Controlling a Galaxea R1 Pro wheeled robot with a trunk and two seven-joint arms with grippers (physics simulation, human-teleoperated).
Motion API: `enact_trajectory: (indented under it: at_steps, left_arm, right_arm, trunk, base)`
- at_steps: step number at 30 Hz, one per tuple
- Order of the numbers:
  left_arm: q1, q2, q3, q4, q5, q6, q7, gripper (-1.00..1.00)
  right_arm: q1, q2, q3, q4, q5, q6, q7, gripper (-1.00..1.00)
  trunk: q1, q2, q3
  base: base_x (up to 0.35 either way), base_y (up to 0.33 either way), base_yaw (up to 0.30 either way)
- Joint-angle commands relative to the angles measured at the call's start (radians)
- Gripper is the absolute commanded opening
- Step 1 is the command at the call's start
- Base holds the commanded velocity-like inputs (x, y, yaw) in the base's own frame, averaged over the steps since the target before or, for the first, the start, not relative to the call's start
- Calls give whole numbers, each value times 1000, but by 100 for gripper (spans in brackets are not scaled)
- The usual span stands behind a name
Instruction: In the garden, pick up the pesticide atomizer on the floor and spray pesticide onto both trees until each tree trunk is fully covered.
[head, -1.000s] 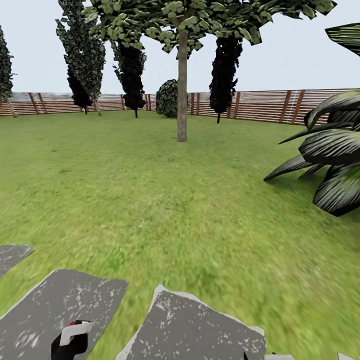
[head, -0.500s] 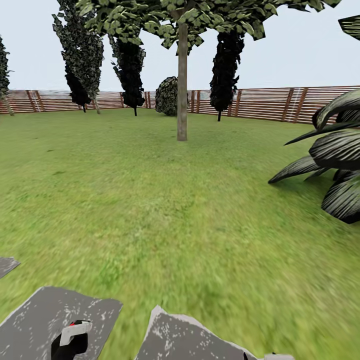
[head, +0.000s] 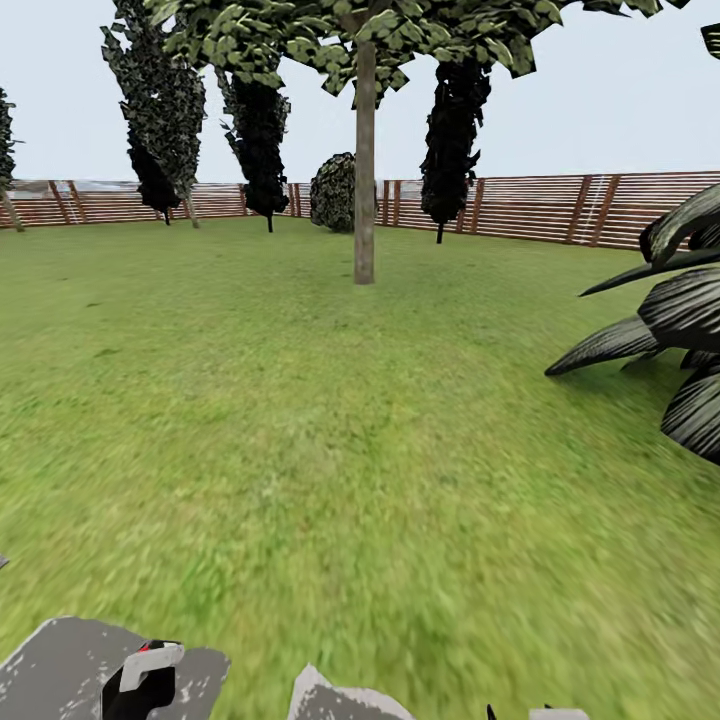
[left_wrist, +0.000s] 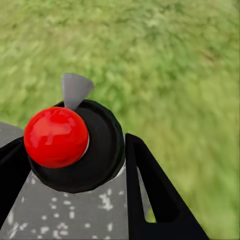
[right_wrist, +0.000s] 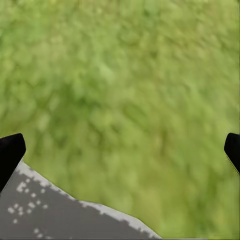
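The left claw (left_wrist: 75, 165) was clamped on the pesticide atomizer (left_wrist: 75, 145), the right claw (right_wrist: 120, 150) spread apart, with a tree trunk (head: 365, 170) at twelve o'clock.

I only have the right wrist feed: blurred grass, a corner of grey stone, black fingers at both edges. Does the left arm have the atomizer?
Observer: Yes. In the left wrist view the left gripper has its fingers either side of the black atomizer, which has a red cap.
Operator: Is a tree ahead?
Observer: The head view shows one tall tree with a bare trunk straight ahead, far across the lawn.
Operator: Anything off to the right?
Observer: A dark broad-leaved plant reaches in at the head view's right edge, off the straight line to the trunk.
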Motion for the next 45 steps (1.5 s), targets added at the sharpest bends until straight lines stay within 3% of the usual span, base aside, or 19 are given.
enact_trajectory:
  at_steps: [1, 14, 32, 45]
  left_arm:
    - [-1, -1, 9, 1, -1, -2, -10, -100]
    - [-1, -1, 9, 1, 0, -2, -11, -100]
    - [-1, -1, 9, 1, -1, -2, -10, -100]
    - [-1, -1, 9, 1, -1, -2, -11, -100]
  right_arm:
    - [0, 0, -1, 1, 1, -3, 0, 100]
    - [0, 0, -1, -1, 1, -3, 0, 100]
    - [0, 0, 1, -1, 1, -3, 0, 100]
    - [0, 0, 1, -1, 1, -3, 0, 100]
  trunk:
    - [0, 0, -1]
    - [0, 0, -2]
    - [0, 0, -28]
    - [0, 0, -29]
  base:
    - [337, 0, 0]
    - [337, 0, 0]
    - [337, 0, 0]
    - [337, 0, 0]
